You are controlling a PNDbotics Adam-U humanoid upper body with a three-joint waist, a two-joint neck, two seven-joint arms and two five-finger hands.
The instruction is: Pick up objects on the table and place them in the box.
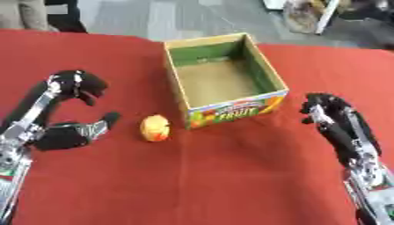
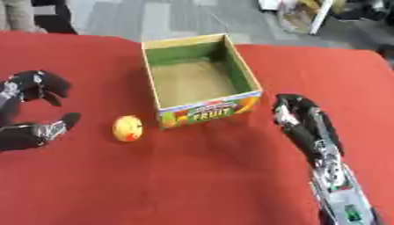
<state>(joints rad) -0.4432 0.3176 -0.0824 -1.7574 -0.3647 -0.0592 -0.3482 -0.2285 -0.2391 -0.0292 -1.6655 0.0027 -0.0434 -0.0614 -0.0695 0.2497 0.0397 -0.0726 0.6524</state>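
Left eye view: the left hand (image 1: 65, 132), fingers spread and empty, approaches the fruit (image 1: 155, 128) just beyond its thumb; closing round it seems next, while the right hand (image 1: 327, 112), curled on nothing, idles beside the box (image 1: 228, 112).

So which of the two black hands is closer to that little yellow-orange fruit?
The left hand: its fingers curve open just beside the round yellow-orange fruit. The right hand sits to the right of the cardboard box.

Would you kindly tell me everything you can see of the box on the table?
The box is an open-topped cardboard carton with tan rims, green inner walls and a brown floor; nothing shows inside. Its near wall carries a colourful fruit print with the word FRUIT. It stands upright, slightly askew, on the red table. A small yellow-orange fruit lies just left of its near corner, apart from it. Neither hand touches it.
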